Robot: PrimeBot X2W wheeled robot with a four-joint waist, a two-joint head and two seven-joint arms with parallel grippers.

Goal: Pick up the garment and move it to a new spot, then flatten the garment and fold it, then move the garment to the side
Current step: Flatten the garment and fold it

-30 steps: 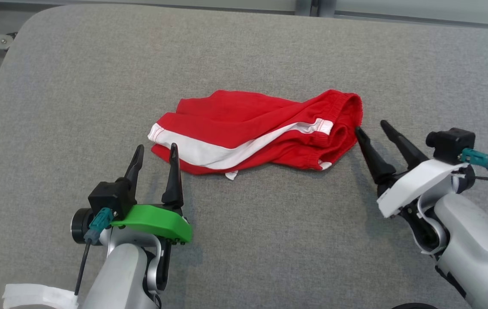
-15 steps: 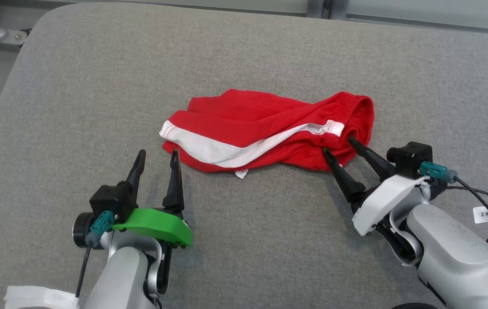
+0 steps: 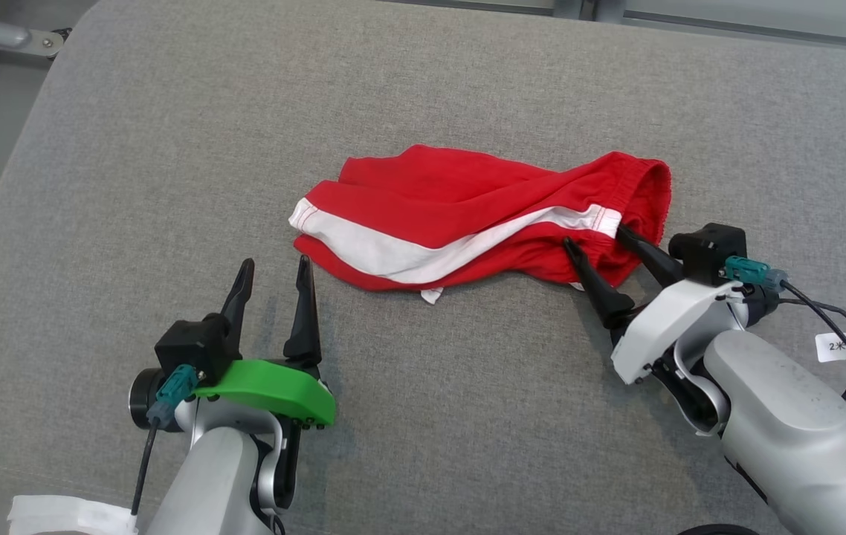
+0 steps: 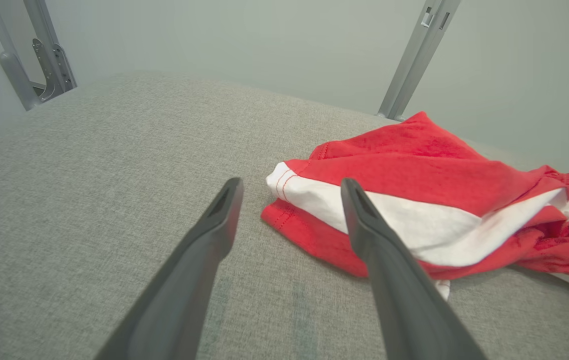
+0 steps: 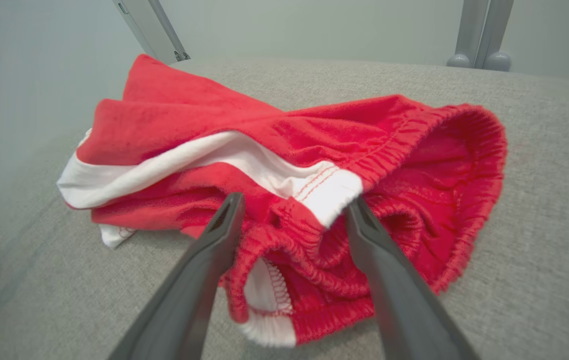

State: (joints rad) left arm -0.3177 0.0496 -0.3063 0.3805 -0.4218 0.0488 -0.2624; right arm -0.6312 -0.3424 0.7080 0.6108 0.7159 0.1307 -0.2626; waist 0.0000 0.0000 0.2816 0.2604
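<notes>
The garment (image 3: 467,223) is a pair of red shorts with a white side stripe, lying crumpled in the middle of the grey padded table (image 3: 170,148). My right gripper (image 3: 595,241) is open, its two fingers straddling the bunched waistband (image 5: 309,240) at the garment's right end, with cloth between them. My left gripper (image 3: 274,266) stands open just short of the garment's left leg hem (image 4: 284,200), a little to the left of it, with nothing between its fingers.
Metal frame posts (image 4: 414,55) stand behind the table's far edge. The table's rounded left corner (image 3: 59,59) drops off to the floor. Bare grey padding lies all around the garment. A cable with a white tag (image 3: 835,345) hangs off my right wrist.
My right gripper has moved left and down from beside the waistband until its open fingers straddle it. The head camera has shifted, sliding the whole scene right. My left gripper has stayed put.
</notes>
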